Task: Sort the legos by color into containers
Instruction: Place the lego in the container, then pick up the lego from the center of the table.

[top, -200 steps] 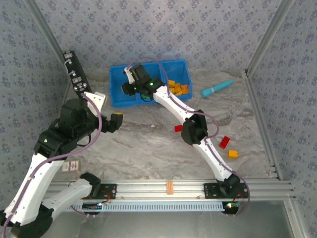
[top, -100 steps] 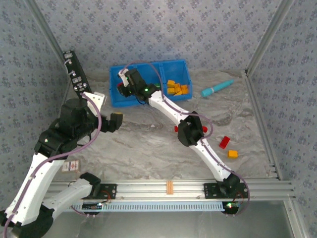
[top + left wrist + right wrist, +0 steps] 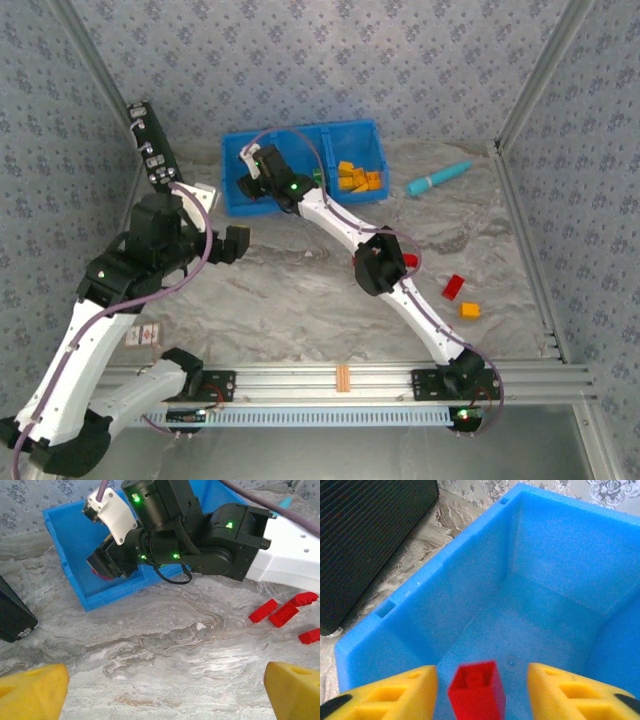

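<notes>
And the right tool [image 3: 481, 674] is down over the bright blue plastic three-compartment bin [image 3: 420, 610], hanging above its left-end compartment. Its yellow fingers [image 3: 390, 695] stand apart, with a clear gap on each side of the small red studded brick [image 3: 476, 692] between them, and neither pad touches it. Whether that brick rests on the compartment floor or is in mid-air, I can't tell from the wrist view. Just outside the bin's wall stands the black textured panel [image 3: 365, 535].

From above, the right arm stretches across the marbled grey tabletop [image 3: 280, 300] to the bin by the back wall. A cluster of orange-yellow bricks [image 3: 358, 178] lies in the right-end compartment. Out on the right of the tabletop there's a lone red brick [image 3: 453, 287] with a single orange-yellow brick [image 3: 469, 310] just beside it. A teal pen-like stick [image 3: 437, 180] lies to the right of the bin.

The left tool [image 3: 236, 243] hovers over the tabletop near the bin's front-left corner, jaws wide apart, nothing between them. Its wrist view picks out several loose red bricks [image 3: 263, 611] lying close together on the tabletop.
</notes>
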{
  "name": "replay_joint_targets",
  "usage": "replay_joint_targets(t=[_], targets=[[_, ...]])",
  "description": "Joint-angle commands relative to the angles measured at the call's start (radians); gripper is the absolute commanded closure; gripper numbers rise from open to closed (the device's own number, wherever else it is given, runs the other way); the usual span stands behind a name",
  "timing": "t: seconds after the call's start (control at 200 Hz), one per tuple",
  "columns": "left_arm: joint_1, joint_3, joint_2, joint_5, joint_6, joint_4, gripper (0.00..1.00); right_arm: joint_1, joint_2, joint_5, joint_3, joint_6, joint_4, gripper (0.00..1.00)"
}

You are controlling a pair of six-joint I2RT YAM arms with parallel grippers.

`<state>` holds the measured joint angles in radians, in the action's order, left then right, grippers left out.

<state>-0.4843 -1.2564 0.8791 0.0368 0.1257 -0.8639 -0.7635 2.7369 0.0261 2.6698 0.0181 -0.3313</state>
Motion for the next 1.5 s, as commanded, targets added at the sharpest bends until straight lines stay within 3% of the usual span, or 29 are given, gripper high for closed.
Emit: replay_joint_targets(t=[0.0,0.215,0.385,0.53,0.77,0.91,0.975,1.11,1.225,1.494], targets=[[0.006,-0.011,0.003,-0.029,0.024,-0.007,0.0,0.013,0.005,-0.015,0.025,0.005,-0.02,0.41],[0.006,-0.01,0.009,-0.054,0.057,0.002,0.0,0.012,-0.111,-0.042,-0.014,-0.029,-0.084,0.34],[-0.009,-0.005,0.08,-0.159,0.087,0.062,0.0,0.036,-0.391,-0.023,-0.236,-0.106,-0.149,0.32],[-0.114,0.022,0.132,-0.137,0.053,0.171,0.0,0.082,-0.647,0.043,-0.439,-0.129,-0.242,0.31],[-0.267,0.001,0.412,-0.133,-0.108,0.294,0.0,0.139,-1.116,0.191,-0.9,-0.015,-0.348,0.28],[-0.325,0.057,0.548,-0.133,-0.332,0.448,0.04,0.188,-1.39,0.219,-1.159,0.111,-0.38,0.27],[-0.334,0.064,0.599,-0.148,-0.376,0.509,0.06,0.209,-1.508,0.227,-1.262,0.151,-0.394,0.27],[-0.347,0.035,0.698,-0.246,-0.396,0.563,0.12,0.258,-1.723,0.208,-1.464,0.253,-0.412,0.27],[-0.401,0.006,0.784,-0.241,-0.438,0.565,0.14,0.305,-1.877,0.128,-1.604,0.309,-0.435,0.25],[-0.442,-0.062,0.989,-0.232,-0.432,0.613,0.23,0.317,-2.06,0.014,-1.646,0.354,-0.627,0.22]])
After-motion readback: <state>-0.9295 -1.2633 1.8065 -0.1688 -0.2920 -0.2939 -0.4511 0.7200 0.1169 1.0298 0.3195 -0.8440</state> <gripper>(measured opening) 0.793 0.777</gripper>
